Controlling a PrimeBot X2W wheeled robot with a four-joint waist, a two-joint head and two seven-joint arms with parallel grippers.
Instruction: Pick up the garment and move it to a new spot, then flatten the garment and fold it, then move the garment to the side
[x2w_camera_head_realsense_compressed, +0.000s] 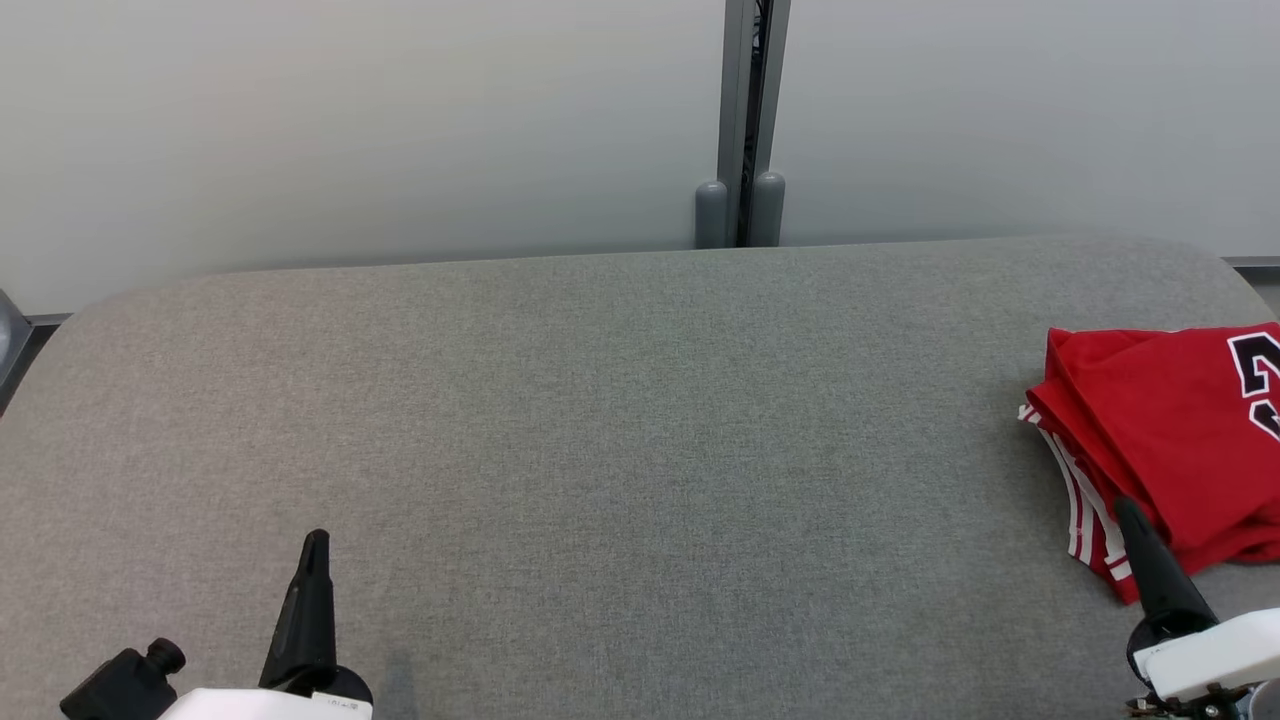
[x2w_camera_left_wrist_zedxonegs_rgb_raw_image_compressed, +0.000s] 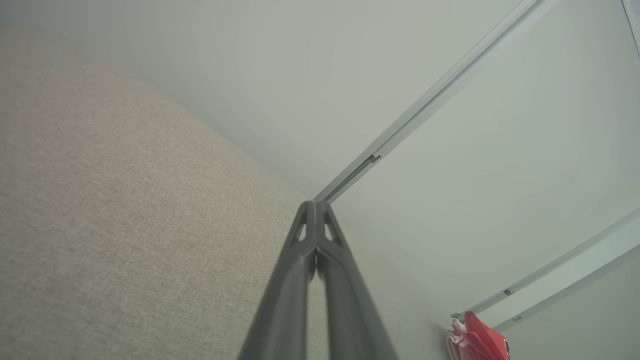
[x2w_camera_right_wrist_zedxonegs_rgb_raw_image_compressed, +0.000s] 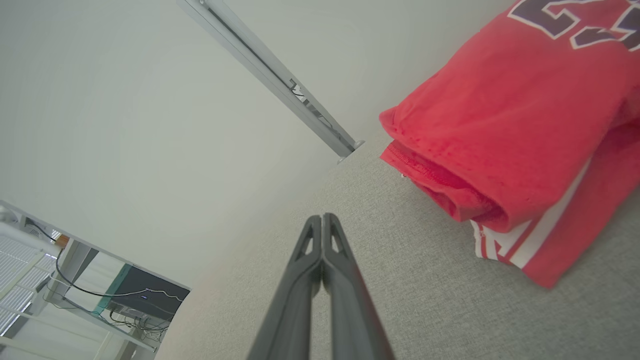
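Hovering low, fingers forward | left gripper (x2w_camera_head_realsense_compressed: 315, 540) closed, empty | right gripper (x2w_camera_head_realsense_compressed: 1128, 506) closed, empty, beside folded garment (x2w_camera_head_realsense_compressed: 1170, 430)

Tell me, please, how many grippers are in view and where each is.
2. The left gripper hangs shut over the grey table at the head view's lower left. The right gripper, also shut, is at the lower right, beside the folded red garment, not holding it.

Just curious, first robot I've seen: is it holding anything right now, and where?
Nothing is held. The left hand and right hand are shut empty; the folded red fabric jersey lies untouched.
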